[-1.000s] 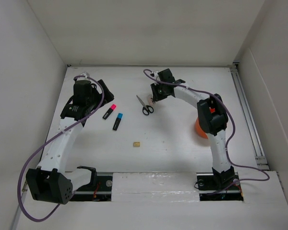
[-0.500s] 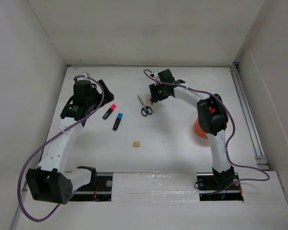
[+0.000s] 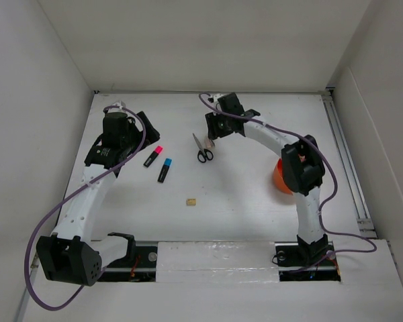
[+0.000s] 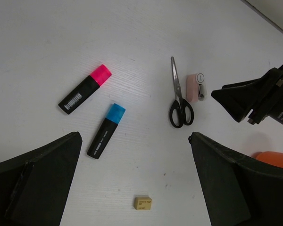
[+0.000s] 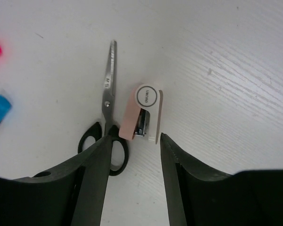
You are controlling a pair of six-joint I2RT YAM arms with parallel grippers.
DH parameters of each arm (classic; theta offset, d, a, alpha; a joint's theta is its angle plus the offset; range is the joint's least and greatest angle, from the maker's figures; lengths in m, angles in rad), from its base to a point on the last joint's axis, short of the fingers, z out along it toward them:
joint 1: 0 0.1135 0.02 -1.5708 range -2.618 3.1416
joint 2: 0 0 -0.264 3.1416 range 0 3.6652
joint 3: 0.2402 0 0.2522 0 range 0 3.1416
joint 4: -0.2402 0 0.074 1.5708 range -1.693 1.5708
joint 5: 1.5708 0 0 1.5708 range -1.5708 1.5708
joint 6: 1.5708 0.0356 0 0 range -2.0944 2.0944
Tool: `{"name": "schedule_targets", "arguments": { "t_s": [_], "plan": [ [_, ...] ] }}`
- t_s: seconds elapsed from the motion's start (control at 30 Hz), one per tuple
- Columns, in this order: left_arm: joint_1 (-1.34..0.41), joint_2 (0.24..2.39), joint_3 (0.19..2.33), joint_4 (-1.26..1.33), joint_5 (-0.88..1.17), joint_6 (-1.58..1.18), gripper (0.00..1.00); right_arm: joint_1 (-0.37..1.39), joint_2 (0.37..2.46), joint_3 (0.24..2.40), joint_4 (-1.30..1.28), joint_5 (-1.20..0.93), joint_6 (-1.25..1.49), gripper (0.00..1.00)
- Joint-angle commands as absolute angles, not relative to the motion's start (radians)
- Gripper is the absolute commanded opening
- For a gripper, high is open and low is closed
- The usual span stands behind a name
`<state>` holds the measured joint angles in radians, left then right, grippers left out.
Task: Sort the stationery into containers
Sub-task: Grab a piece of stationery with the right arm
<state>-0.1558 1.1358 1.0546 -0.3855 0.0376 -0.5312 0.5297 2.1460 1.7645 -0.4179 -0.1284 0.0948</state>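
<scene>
Black-handled scissors (image 3: 201,147) lie closed at mid table, also in the right wrist view (image 5: 108,108). A pinkish-white piece (image 5: 141,113) lies right beside them, just beyond my open right gripper (image 5: 136,137), whose jaws stand either side of its near end without touching it. The right gripper (image 3: 212,133) hovers low over it. Pink-black marker (image 3: 152,156), blue-black marker (image 3: 164,170) and tan eraser (image 3: 190,200) lie left of centre. My left gripper (image 4: 134,137) is open and empty above them. The orange cup (image 3: 280,176) is partly hidden by the right arm. No pens show.
White walls close in the table on the left, back and right. A metal rail (image 3: 342,154) runs along the right edge. The right forearm (image 3: 269,137) spans from the cup toward the scissors. Cables loop off both arms.
My right gripper has risen slightly and opened wider, and its elbow moved right. The left arm and the items have not moved.
</scene>
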Motion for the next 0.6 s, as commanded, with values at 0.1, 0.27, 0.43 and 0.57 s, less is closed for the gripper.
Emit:
{"name": "schedule_targets", "arguments": {
  "t_s": [0.1,0.27,0.43,0.57],
  "plan": [
    [-0.155,1.111,1.048,-0.357,0.051,-0.517,0.99,0.569,2.134,1.83,-0.432,-0.072,0.114,0.51],
    [-0.155,1.111,1.048,-0.357,0.051,-0.517,0.99,0.594,2.203,1.893,-0.485,-0.005,0.135,0.52],
    [-0.155,1.111,1.048,-0.348,0.051,-0.517,0.99,0.623,2.247,1.945,-0.511,0.087,0.144,0.52],
    [-0.155,1.101,1.048,-0.348,0.051,-0.517,0.99,0.623,2.266,1.954,-0.511,0.118,0.144,0.52]
  ]
}}
